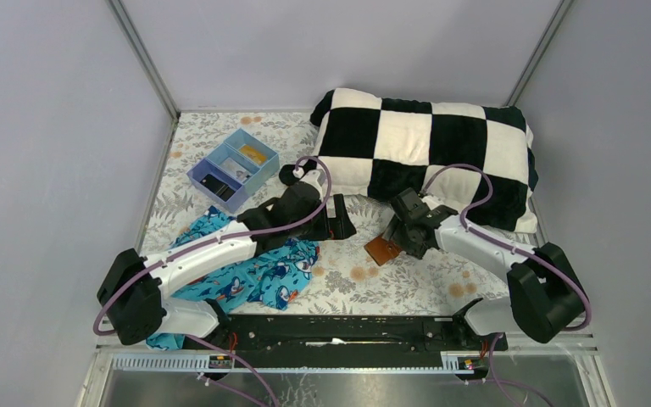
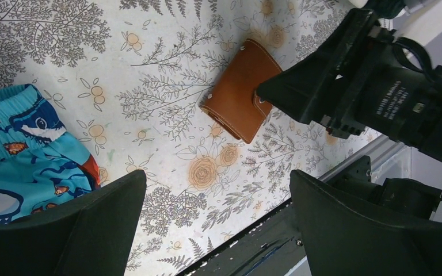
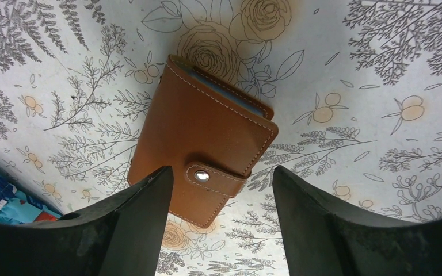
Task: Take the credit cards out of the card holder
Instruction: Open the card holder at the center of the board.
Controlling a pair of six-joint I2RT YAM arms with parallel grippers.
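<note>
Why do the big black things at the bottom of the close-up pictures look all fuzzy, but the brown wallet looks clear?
Right wrist view: the right fingers are probably too near the lens, so they blur, while the card holder is sharp and its snap glints. Left wrist view: the same soft edges on the left fingers, with a crisp tablecloth. Top view: even light, only faint shadows.

White lettering runs in two short lines along the black motor housing [image 2: 400,99] directly behind the fingers of the right gripper [image 3: 221,178], seen from the left wrist camera. One line appears to read "DAMIAO"; the other is too small to make out. A small pale sticker [image 2: 418,107] beside that lettering, farther back from the fingertips, bears marks that cannot be read. No other writing is legible in any view.
</note>
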